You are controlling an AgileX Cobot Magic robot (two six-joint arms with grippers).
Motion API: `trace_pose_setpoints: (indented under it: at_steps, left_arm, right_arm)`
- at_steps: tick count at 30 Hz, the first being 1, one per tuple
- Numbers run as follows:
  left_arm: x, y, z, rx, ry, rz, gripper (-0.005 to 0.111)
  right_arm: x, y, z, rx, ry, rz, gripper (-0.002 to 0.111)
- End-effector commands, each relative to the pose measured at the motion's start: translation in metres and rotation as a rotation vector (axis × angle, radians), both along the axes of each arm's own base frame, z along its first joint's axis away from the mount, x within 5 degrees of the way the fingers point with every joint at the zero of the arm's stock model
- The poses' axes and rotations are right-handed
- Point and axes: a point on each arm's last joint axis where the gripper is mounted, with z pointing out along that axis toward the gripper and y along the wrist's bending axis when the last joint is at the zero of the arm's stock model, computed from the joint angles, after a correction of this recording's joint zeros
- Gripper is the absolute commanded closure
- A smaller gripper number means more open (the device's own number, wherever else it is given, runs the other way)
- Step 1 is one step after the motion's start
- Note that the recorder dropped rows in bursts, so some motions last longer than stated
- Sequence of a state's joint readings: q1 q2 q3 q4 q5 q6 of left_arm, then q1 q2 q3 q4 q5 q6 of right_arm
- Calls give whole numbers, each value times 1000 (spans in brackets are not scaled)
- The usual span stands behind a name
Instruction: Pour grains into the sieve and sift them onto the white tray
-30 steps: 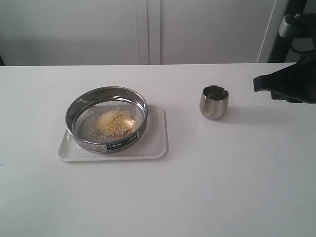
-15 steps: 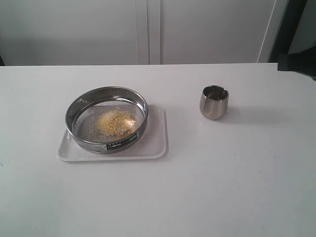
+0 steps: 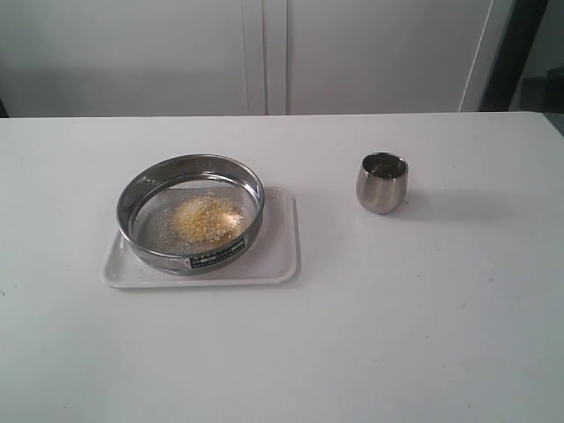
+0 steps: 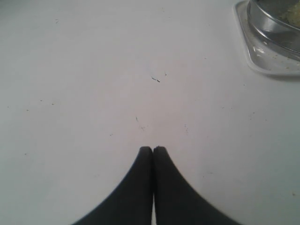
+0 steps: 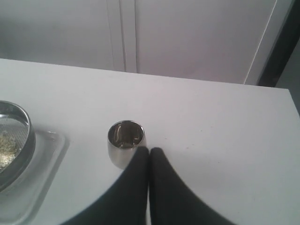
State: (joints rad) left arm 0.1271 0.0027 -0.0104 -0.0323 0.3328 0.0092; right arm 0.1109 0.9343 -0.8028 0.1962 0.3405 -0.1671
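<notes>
The steel-rimmed sieve [image 3: 190, 212] rests on the white tray [image 3: 280, 251] at the table's left, with a heap of yellow and pale grains [image 3: 206, 218] on its mesh. Only a bit of the right arm shows in the exterior view, at the right edge. In the left wrist view my left gripper [image 4: 153, 149] is shut and empty over bare table, with the tray corner [image 4: 262, 65] and sieve rim [image 4: 274, 28] well off from it. My right gripper [image 5: 149, 150] is shut and empty, its tips seen just in front of the steel cup [image 5: 125, 143]; the sieve [image 5: 21, 140] and tray [image 5: 40, 178] lie to the left of the cup.
A small steel cup [image 3: 382, 182] stands upright right of the tray, apparently empty inside. White cabinet doors [image 3: 264, 53] back the table. A dark frame [image 3: 515, 53] stands at the far right.
The right arm, seen at the exterior view's right edge a second ago, has withdrawn almost out of that view. Sieve, tray and cup have not moved.
</notes>
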Motion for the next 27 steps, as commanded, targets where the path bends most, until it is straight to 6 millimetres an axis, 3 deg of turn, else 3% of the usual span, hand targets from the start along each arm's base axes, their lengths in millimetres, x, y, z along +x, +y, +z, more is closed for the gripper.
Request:
trace_pose_setpoints:
  at_steps: [1,27]
  left_arm:
    - [0,0,-4,-14,15,3,107]
    - [0,0,-4,-14,15,3,107]
  right_arm:
    - [-8,-3,4,-5,-77,-11,108]
    - [-11,-2,4,-2,-61,-7,108]
